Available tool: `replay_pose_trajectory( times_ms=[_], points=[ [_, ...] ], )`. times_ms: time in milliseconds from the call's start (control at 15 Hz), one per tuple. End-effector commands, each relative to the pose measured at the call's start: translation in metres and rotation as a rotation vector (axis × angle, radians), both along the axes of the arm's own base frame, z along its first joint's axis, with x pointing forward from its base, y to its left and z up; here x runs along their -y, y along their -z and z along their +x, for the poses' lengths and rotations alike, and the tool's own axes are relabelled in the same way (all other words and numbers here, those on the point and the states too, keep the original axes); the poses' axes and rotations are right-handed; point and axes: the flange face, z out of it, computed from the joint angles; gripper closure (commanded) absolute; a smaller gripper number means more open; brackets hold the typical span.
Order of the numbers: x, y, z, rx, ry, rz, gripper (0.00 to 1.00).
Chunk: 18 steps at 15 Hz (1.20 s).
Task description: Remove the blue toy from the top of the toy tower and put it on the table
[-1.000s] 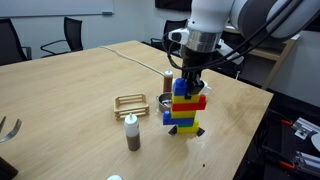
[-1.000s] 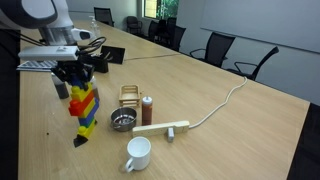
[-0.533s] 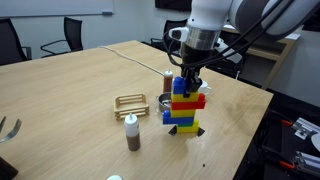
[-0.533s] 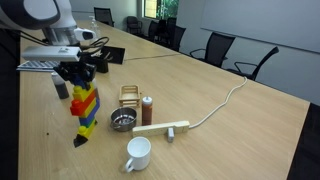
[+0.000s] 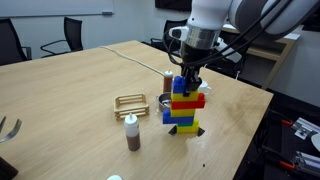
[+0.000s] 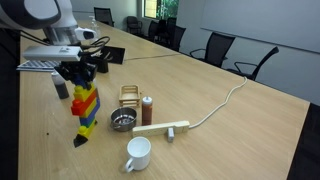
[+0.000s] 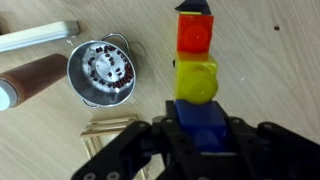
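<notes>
Wrist view, left to right:
- Brown cylindrical bottle (image 7: 30, 82) with a white cap, far left of the end effector (image 7: 205, 140).
- Small round metal pot (image 7: 103, 72), shiny, with red beans inside and wire loop handles, up and left of it.
- Light wooden rack (image 7: 112, 125) of thin slats, just left of the black fingers (image 7: 160, 140).
- Toy tower (image 7: 196, 60) of glossy, studded plastic bricks, directly under the end effector. Red and yellow bricks show beyond the top one.
- Blue toy (image 7: 205, 120) sits on top of the tower, on the yellow brick. The fingers press on its two sides, so it is pinched but not lifted.
- Surface (image 7: 280, 70) is pale, matte wood-grain laminate.

In an exterior view the toy tower (image 5: 186, 112) stands upright right below the end effector (image 5: 186, 80), with the pot just beside its left.

Compared with 0.5 s ago there is no visible change. The end effector is at the same height, the grip is the same, and the tower has not shifted. Since the 1.0 s frame the end effector and the tower's upper part have shifted slightly.
</notes>
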Motion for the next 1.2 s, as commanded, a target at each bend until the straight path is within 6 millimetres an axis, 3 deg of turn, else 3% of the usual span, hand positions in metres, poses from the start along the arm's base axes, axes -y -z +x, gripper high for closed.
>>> replay_pose_trajectory(
  times_ms=[0, 1133],
  points=[
    [0.003, -0.009, 0.0, 0.02, -0.009, 0.015, 0.88],
    [0.002, -0.028, -0.001, 0.054, -0.01, 0.019, 0.88]
  ],
)
